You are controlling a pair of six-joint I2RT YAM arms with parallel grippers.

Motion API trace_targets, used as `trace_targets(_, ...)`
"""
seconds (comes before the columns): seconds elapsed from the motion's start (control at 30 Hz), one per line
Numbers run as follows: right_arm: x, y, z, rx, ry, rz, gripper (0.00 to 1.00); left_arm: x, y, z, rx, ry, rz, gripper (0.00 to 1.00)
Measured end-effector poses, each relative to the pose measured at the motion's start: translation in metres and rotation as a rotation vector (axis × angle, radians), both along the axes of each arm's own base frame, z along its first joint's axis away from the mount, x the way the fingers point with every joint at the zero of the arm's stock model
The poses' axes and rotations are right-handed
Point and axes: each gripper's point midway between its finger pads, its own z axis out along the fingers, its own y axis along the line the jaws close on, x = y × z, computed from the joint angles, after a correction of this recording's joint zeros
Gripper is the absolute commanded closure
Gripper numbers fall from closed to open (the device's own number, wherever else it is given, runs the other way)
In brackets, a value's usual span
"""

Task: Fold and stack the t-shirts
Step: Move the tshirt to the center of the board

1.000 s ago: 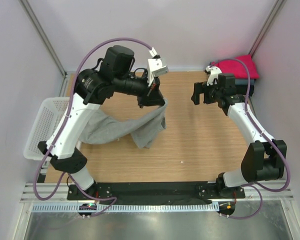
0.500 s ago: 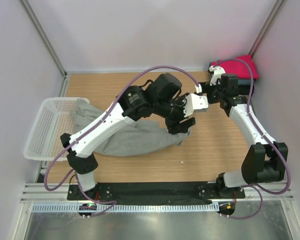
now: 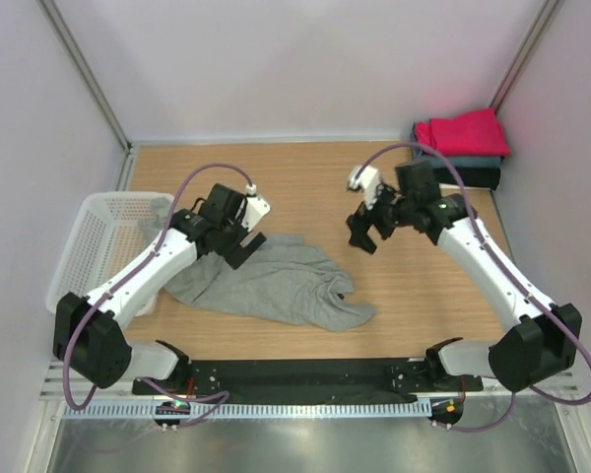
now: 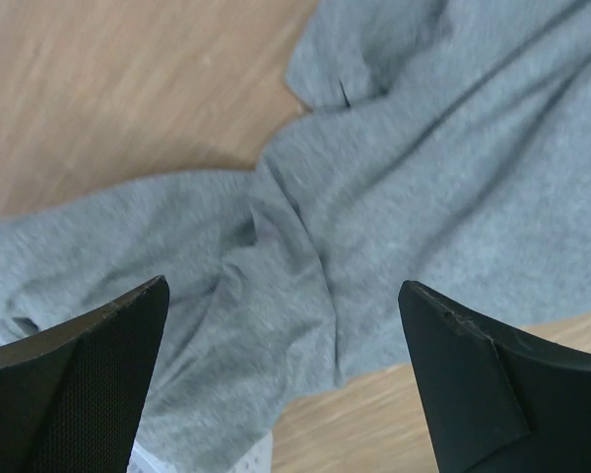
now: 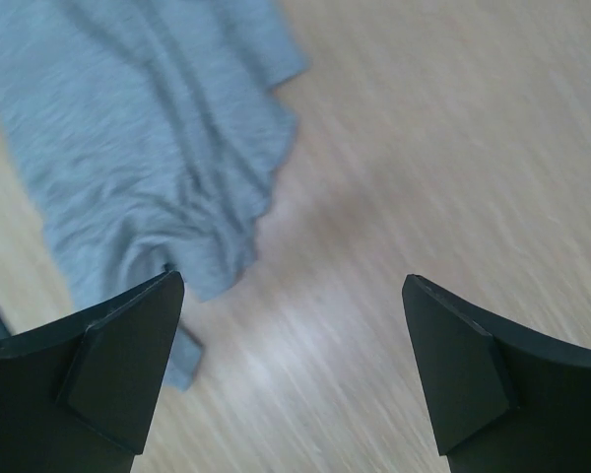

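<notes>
Grey tee, place: the grey t-shirt (image 3: 276,286) lay crumpled on the wooden surface (image 3: 424,286), left of centre; its left end trailed up to the white basket (image 3: 89,246), and whether it hung over the rim I could not tell.
Stack, place: the magenta-red tee (image 3: 463,133) sat folded on the slate-blue tee (image 3: 453,163) in the far right corner, with the black tee (image 3: 488,177) at the bottom.
Risk, basket: a pull toward the middle could, by my judgement, catch cloth on the mesh and drag the basket along.
Risk, layers: the cloth was bunched in deep creases; a pinch there might take two layers at once and leave the fold crooked.
Risk, sleeve: one sleeve was tucked near the right hem; smoothing without freeing it would likely trap a lump.
Left arm, pose: stretched from its base forward and inward; the left claw (image 3: 238,246) pointed down well above the tee's upper left part.
Right arm, pose: reached inward over bare wood; the right claw (image 3: 364,232) hung apart from the tee, angled toward its right edge.
Claws, state: both were spread wide and gripped nothing.
</notes>
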Motion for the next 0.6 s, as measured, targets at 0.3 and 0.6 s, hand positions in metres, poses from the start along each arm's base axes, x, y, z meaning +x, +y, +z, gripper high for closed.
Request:
trace_targets(0.3, -0.063, 0.047, -0.058, -0.129, 0.22, 0.268, 0.0, -0.035, 0.008, -0.073, 0.064, 0.204, -0.025, 0.0)
trace_targets(0.6, -0.064, 0.046, -0.058, -0.135, 0.224, 0.264, 0.0, -0.061, -0.001, -0.135, 0.058, 0.443, -0.024, 0.42)
